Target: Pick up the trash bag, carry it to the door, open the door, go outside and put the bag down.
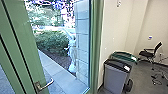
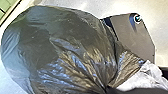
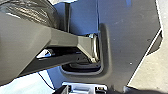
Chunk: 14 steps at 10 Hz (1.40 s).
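Observation:
The green-framed glass door [image 1: 27, 47] stands at the left of the head view, with its metal lever handle [image 1: 46, 84] low on the frame. Whether the door is latched, I cannot tell. In the left wrist view the black trash bag [image 2: 67, 47] bulges large, its neck drawn into tight folds where my left gripper [image 2: 108, 88] is shut on it. Pale crumpled material [image 2: 143, 78] lies beside the neck. Part of the dark bag [image 3: 32, 12] also appears in the right wrist view, behind a jointed bar. My right gripper [image 3: 84, 88] is partly visible near the robot's body.
Beyond the glass are a paved walk [image 1: 60, 75], a hedge [image 1: 51, 42] and a block wall [image 1: 82, 37]. Indoors on the right stand a grey bin [image 1: 116, 76] and a green-topped bin [image 1: 123, 56], with a black chair [image 1: 151, 53] and cables [image 1: 157, 80] farther back.

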{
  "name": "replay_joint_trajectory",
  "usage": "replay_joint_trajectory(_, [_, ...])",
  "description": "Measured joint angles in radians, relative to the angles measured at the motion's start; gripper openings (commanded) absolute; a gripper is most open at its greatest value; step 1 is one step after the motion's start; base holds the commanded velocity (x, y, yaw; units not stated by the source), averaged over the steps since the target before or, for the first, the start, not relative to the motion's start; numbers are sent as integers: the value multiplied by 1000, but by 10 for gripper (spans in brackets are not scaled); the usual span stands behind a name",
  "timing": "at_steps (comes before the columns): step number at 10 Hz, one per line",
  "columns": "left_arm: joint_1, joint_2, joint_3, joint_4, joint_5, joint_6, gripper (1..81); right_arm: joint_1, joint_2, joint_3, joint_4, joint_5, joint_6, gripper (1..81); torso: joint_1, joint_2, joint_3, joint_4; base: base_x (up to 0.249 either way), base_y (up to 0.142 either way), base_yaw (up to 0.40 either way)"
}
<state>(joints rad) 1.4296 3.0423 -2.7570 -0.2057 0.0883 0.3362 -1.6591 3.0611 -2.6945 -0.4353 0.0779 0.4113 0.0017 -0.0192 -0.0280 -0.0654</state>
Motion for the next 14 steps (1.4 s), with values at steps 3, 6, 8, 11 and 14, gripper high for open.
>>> replay_joint_trajectory(3, [0, 0, 0, 0, 0, 0, 10, 1, 0, 0, 0, -1, 0, 811, 0, 0, 0, 0, 124, 0, 0])
replay_joint_trajectory(6, [-6, 3, 0, 0, -2, 0, 10, 6, 1, 0, -1, -3, -3, 811, 1, 0, 0, 0, 71, 0, 0])
replay_joint_trajectory(8, [-13, 3, 0, 1, -4, 0, 10, 11, 2, 0, -1, -3, 0, 811, 1, 1, 0, 0, 0, 0, 0])
replay_joint_trajectory(11, [0, 5, 0, 0, -3, 0, 10, 9, 3, 0, -1, -3, 0, 811, 0, 1, 0, 0, 0, 0, 0])
replay_joint_trajectory(14, [0, 5, 0, 0, -3, 0, 10, 9, 3, 0, -1, -3, 0, 811, 0, 0, 0, 0, 0, 0, 0])
